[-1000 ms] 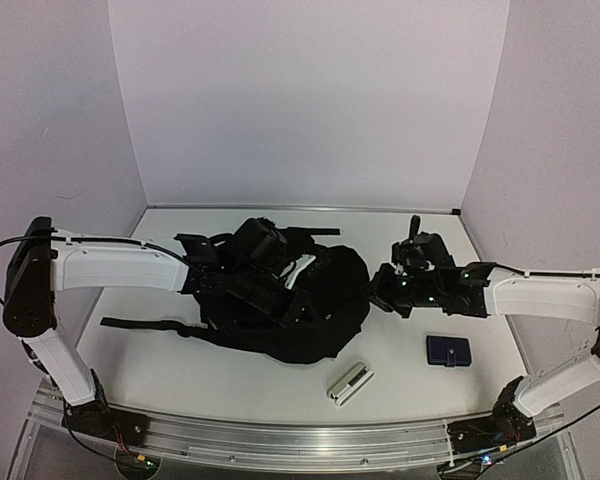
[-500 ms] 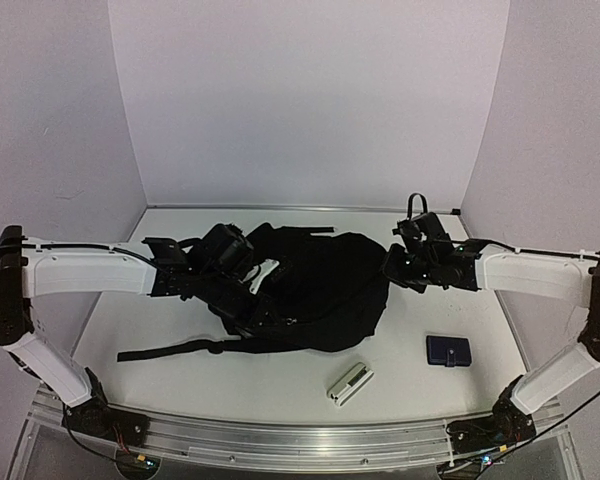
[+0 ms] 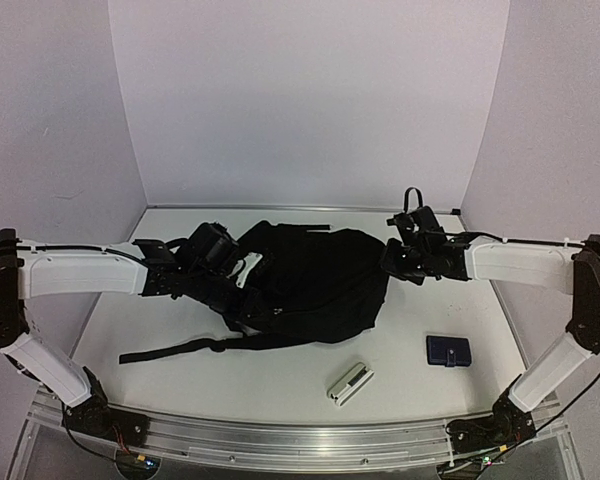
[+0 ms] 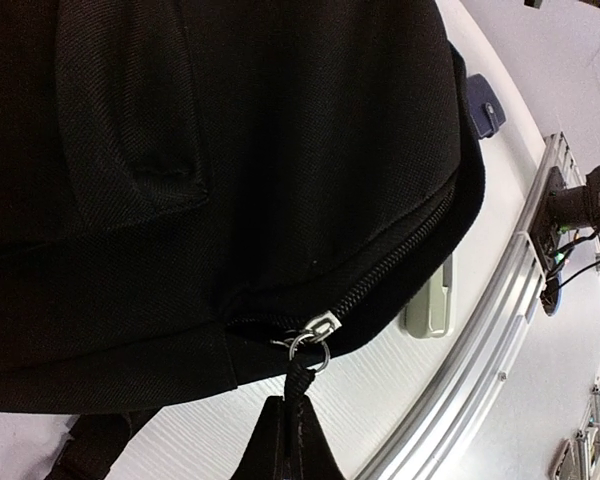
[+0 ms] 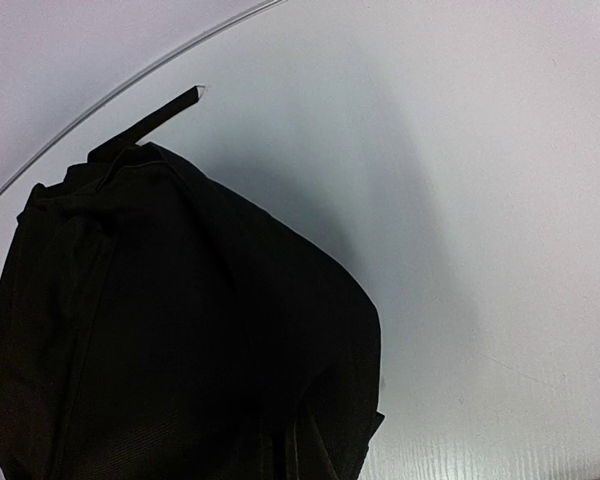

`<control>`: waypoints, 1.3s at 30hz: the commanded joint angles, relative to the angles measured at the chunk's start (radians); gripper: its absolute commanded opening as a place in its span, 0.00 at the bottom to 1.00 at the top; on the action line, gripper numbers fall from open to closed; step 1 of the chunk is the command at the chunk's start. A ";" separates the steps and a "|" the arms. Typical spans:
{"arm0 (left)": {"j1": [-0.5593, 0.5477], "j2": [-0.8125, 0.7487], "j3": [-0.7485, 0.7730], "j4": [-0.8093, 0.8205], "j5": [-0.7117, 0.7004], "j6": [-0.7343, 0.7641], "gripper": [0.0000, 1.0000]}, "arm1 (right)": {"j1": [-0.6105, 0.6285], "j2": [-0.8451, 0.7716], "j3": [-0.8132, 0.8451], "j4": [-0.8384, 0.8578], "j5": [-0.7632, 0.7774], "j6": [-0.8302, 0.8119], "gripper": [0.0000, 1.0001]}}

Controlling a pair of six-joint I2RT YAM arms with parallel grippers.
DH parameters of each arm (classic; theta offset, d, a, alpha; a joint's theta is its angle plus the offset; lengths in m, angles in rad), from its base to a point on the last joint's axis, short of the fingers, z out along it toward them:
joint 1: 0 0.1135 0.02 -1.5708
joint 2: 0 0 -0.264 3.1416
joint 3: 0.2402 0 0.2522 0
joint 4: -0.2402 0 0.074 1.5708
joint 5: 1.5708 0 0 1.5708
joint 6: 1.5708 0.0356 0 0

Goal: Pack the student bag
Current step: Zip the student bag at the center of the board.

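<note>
The student bag (image 3: 315,280), a large black fabric backpack, lies across the middle of the table and fills the left wrist view (image 4: 230,150). My left gripper (image 3: 242,302) is at its left side. There the gripper (image 4: 285,410) is shut on the black cord of the zipper pull (image 4: 300,380), just below the metal slider (image 4: 322,324). My right gripper (image 3: 388,264) is shut on the fabric at the bag's right edge (image 5: 310,400); its fingers are lost against the black cloth.
A dark-blue pouch (image 3: 448,350) lies at the right front, also seen past the bag (image 4: 483,106). A pale grey case (image 3: 350,382) lies near the front rail (image 4: 500,330). A long strap (image 3: 170,350) trails left; another strap (image 5: 150,122) points right along the bag's back edge.
Both grippers have moved apart and toward the back wall, staying shut. The bag has been drawn out wider and shifted back; the left gripper went left with the zipper pull.
</note>
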 commanded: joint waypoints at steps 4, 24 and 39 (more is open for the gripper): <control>0.090 -0.006 -0.028 -0.123 -0.134 -0.081 0.00 | -0.082 0.010 0.034 0.059 0.156 -0.022 0.00; 0.393 0.144 0.253 -0.019 -0.136 -0.040 0.87 | -0.076 -0.139 -0.098 0.126 -0.310 -0.043 0.69; 0.433 0.402 0.327 0.051 -0.166 0.038 0.63 | -0.033 -0.079 -0.178 0.196 -0.363 0.001 0.56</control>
